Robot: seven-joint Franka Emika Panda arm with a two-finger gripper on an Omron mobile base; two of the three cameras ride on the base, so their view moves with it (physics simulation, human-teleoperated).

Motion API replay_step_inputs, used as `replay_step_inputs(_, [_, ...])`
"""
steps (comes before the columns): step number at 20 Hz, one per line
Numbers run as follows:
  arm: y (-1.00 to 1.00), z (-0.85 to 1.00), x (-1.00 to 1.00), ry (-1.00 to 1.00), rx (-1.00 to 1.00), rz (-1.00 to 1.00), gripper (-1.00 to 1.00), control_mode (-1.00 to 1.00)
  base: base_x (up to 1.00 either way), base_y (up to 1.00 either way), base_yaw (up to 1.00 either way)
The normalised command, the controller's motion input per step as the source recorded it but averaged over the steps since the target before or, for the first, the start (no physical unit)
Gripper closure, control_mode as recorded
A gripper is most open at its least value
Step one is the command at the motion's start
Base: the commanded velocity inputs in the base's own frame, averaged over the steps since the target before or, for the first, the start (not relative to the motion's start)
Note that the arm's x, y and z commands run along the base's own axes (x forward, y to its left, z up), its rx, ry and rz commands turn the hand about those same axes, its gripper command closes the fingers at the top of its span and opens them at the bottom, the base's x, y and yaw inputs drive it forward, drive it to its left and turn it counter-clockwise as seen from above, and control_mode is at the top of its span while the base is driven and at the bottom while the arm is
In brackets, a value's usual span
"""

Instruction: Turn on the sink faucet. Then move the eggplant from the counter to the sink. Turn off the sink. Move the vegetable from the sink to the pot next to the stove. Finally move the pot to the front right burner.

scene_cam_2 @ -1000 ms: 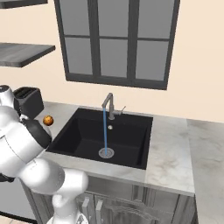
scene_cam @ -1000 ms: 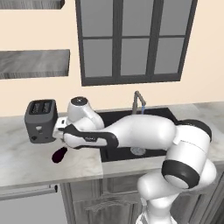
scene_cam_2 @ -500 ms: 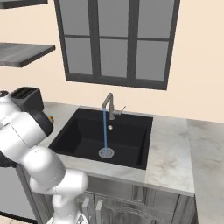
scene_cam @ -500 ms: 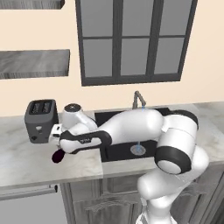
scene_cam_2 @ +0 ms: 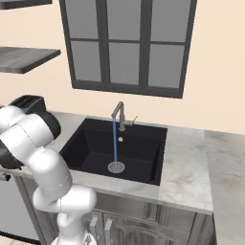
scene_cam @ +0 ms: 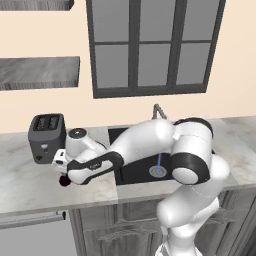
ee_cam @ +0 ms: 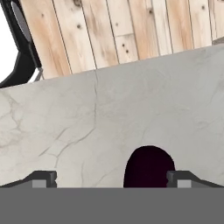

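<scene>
Hovering low over the counter (scene_cam: 30, 185), the gripper (ee_cam: 111, 179) has its jaws spread wide with nothing held; in the hand view the eggplant (ee_cam: 148, 166) lies on the marbled stone between the fingertips (ee_cam: 43, 178), nearer the right one than the left. From the left base view the eggplant (scene_cam: 64, 181) shows as a dark spot under the hand, just in front of the toaster (scene_cam: 47, 137) and well left of the sink (scene_cam_2: 119, 150). Water runs from the sink faucet (scene_cam_2: 118, 115) down to the drain, so the first step looks done and the pickup is in hand. Judgement: the eggplant is light, firm and glossy, likely slippery on its curved skin; best taken across the thick middle, jaws centred so it does not squirt sideways. A small shift toward the right fingertip would centre it. Room: open stone lies around the vegetable on most sides; the toaster stands close behind, and the counter's front edge is near. The carry to the basin passes over bare counter, then the sink rim.
</scene>
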Motion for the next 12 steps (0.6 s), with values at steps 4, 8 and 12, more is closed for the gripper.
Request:
replay_step_inputs(4, [0.15, -0.25, 0.15, 0.0, 0.0, -0.04, -1.0, -1.0, 0.0, 0.0, 0.0])
replay_step_inputs(8, [0.03, -0.12, 0.26, 0.01, 0.0, -0.01, -1.0, -1.0, 0.0, 0.0, 0.0])
replay_step_inputs(12, [0.11, -0.13, 0.31, 0.03, 0.0, -0.01, -1.0, -1.0, 0.0, 0.0, 0.0])
